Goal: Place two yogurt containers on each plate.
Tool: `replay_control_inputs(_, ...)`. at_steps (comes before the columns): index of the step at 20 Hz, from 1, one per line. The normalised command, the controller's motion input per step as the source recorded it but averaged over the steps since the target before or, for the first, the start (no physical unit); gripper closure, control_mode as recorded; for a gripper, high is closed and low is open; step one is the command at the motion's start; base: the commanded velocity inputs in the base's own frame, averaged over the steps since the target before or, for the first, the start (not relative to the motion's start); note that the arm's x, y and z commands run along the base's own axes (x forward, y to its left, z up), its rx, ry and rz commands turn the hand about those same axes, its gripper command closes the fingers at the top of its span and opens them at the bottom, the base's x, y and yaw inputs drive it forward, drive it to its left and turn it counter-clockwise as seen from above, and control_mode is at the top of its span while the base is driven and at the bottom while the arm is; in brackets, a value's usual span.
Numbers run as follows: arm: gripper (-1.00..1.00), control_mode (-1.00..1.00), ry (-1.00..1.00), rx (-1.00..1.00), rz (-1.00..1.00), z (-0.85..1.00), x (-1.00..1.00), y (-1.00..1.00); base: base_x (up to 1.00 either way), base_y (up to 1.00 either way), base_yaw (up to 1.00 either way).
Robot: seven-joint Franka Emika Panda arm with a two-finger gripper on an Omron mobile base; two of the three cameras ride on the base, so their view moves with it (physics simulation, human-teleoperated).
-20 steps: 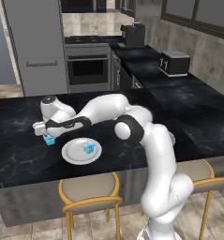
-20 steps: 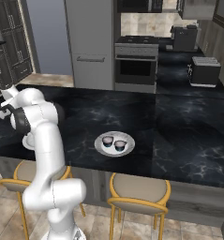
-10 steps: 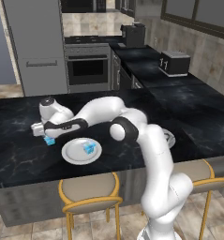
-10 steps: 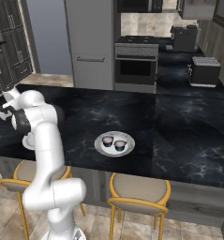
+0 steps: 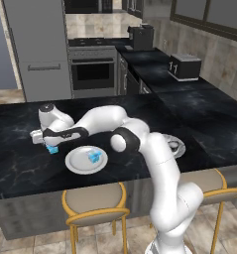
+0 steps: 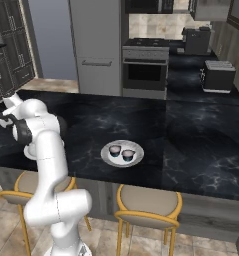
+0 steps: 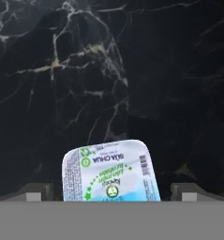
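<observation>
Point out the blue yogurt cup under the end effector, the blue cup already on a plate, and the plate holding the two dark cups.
Blue yogurt cup (image 7: 110, 172), hand view: printed lid.
Plated blue cup (image 5: 93, 156), left base view: top face.
Plate with dark cups (image 6: 139, 156), right base view: bare right rim.

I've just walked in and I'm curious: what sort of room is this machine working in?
A home kitchen, it seems: a stainless built-in oven, a black toaster on the black marble counter, and yellow-framed bar stools tucked under it.
</observation>
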Motion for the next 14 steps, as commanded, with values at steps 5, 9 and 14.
replay_control_inputs(5,-1.0,-1.0,0.0,0.0,0.0,-0.14,0.14,0.0,0.0,0.0,0.0)
replay_control_inputs(9,-1.0,-1.0,0.0,0.0,0.0,-0.13,0.06,0.0,0.0,0.0,0.0)
replay_control_inputs(14,-1.0,-1.0,0.0,0.0,0.0,-0.09,0.01,0.0,0.0,0.0,0.0)
